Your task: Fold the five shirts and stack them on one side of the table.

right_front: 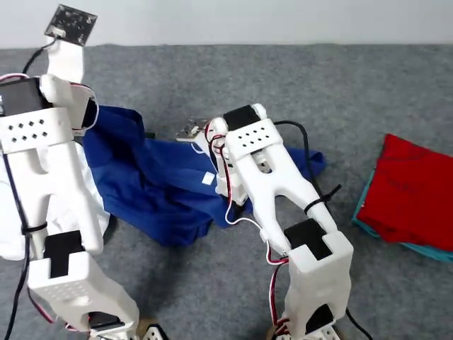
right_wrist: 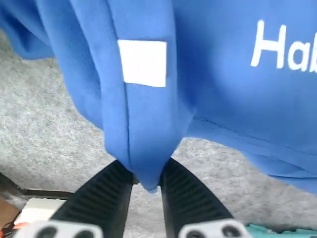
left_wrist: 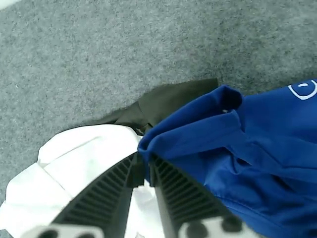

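Grey counter carried everything. Blue shirt lay crumpled mid-counter between both arms, overlapping a white shirt under the left arm. Red shirt sat folded on a teal one, out past the right arm. Black shirt poked out beneath blue and white. Left hand was clamped on the blue hem; right hand was pinching a blue fold.
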Available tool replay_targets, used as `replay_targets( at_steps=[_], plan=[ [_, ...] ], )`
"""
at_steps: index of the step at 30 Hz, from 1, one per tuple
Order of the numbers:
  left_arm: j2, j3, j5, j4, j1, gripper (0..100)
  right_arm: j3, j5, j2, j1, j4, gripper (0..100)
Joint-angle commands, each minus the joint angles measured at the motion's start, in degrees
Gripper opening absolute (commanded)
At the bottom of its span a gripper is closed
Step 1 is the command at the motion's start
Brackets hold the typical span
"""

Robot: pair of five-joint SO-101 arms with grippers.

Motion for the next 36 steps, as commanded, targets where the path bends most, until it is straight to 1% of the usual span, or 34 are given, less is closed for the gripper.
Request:
replay_targets(
  at_steps=[1,4,8,17,20,22,28,32,36],
  plan=[
    [-3.78,-0.31,0.26,0.62,0.18,1,-2.90,1.32,-3.65,0.04,2.42,1.1],
    [-3.87,-0.31,0.26,0.62,0.35,1,-2.90,1.23,-8.13,0.31,2.51,1.6],
    [-3.87,-0.31,0.26,0.62,0.35,1,-1.41,0.97,-11.82,1.01,2.51,8.3],
    [-3.43,-0.31,0.26,0.62,0.44,1,1.14,1.32,-8.57,1.27,2.42,6.6],
    [-3.34,-0.31,0.26,0.62,0.44,1,1.05,3.87,-8.31,0.92,2.42,0.6],
    [-3.34,-0.31,0.26,0.53,0.44,1,0.44,4.57,-8.92,1.10,2.33,1.3],
    [-3.78,-0.31,0.18,0.53,0.44,1,-4.13,4.75,-15.78,4.09,2.42,1.9],
    [-3.43,-0.31,0.18,0.53,0.44,1,-4.04,4.57,-18.68,5.05,2.51,6.1],
    [-3.52,-0.31,0.18,0.53,0.44,1,-4.40,5.80,-21.67,5.32,2.51,0.9]
  ],
)
